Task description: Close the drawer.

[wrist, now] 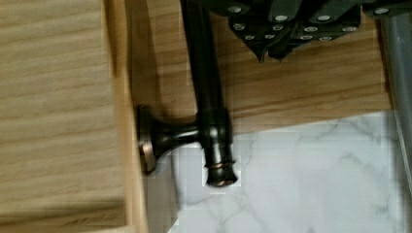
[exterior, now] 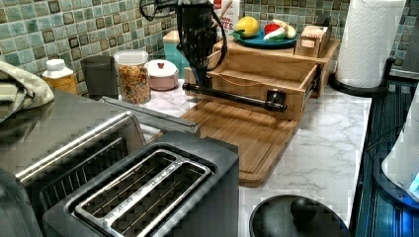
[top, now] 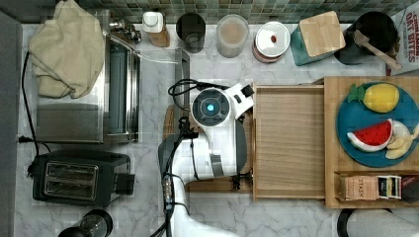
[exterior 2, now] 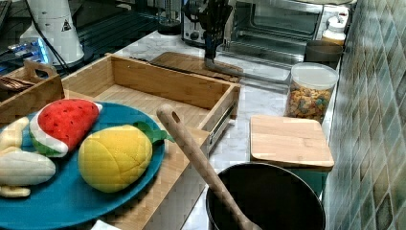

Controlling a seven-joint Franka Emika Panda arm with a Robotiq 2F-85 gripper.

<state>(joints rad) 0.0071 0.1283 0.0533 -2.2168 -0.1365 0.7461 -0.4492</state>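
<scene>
The drawer [top: 289, 143] is standing pulled out from its wooden stand [top: 332, 143], over the cutting board [exterior: 237, 136]. The gripper [exterior: 200, 79] is hanging just in front of the drawer's black bar handle [exterior: 232, 96], right beside it, near the bar's far end in the left view. Whether its fingers are spread or closed I cannot tell.
</scene>
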